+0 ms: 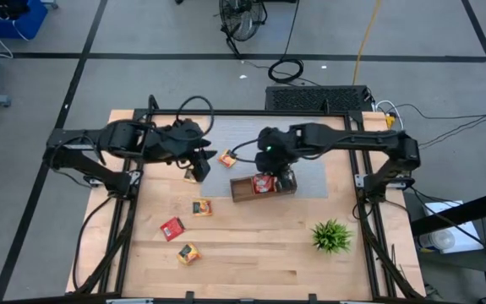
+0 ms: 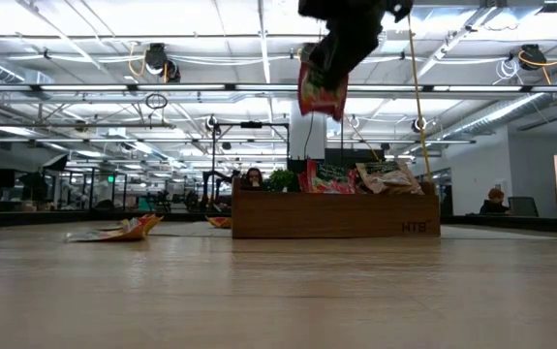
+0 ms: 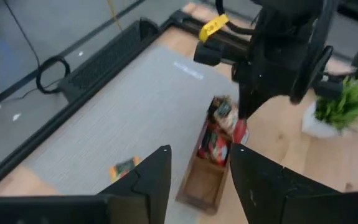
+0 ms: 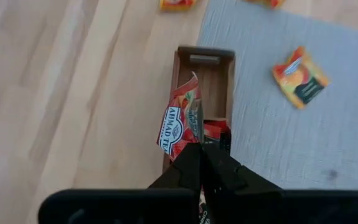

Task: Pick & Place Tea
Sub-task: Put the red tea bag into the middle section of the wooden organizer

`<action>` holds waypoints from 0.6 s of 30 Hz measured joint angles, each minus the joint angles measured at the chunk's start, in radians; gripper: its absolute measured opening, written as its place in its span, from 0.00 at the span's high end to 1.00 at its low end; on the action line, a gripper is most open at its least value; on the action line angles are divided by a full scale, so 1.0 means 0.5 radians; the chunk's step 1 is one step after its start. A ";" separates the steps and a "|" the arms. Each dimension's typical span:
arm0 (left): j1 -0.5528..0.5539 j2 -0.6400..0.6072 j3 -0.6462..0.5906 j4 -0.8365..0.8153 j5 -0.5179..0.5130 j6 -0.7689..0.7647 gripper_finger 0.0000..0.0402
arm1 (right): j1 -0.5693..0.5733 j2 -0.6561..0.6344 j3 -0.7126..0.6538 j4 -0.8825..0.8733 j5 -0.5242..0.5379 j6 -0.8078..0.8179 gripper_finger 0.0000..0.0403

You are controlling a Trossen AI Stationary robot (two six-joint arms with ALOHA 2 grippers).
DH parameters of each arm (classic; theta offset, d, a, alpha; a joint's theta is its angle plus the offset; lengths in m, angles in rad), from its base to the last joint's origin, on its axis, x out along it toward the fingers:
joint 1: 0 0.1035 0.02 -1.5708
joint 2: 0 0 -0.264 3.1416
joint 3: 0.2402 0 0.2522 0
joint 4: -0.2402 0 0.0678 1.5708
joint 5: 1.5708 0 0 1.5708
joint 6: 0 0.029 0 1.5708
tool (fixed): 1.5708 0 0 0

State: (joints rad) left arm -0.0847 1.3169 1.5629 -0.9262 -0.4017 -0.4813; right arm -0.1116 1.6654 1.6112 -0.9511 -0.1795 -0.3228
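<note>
Red sachet (image 4: 180, 121) with white label, brown tray (image 4: 219, 74), grey mat (image 4: 291, 137)

A robotics lab inside a large open-plan office or workshop hall. The wooden table (image 1: 251, 253) sits in a black metal frame (image 1: 357, 181) that carries two arms — a test rig, not furniture. Around the table lie grey floor tiles with dark taped lines, loose cables (image 1: 286, 69) and a fan (image 1: 243, 19). Beyond the table, the low view shows exposed ceiling pipes (image 2: 113, 89), strip lights, desks and seated people (image 2: 495, 202) — a shared workspace.
</note>
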 joint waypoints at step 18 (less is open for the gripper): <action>0.023 -0.033 -0.032 -0.085 0.009 -0.001 0.57 | 0.000 0.180 -0.485 0.388 0.098 -0.030 1.00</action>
State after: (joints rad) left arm -0.0734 1.3003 1.5467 -0.9686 -0.3973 -0.4816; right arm -0.1116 1.7556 1.3688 -0.7570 -0.1304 -0.3377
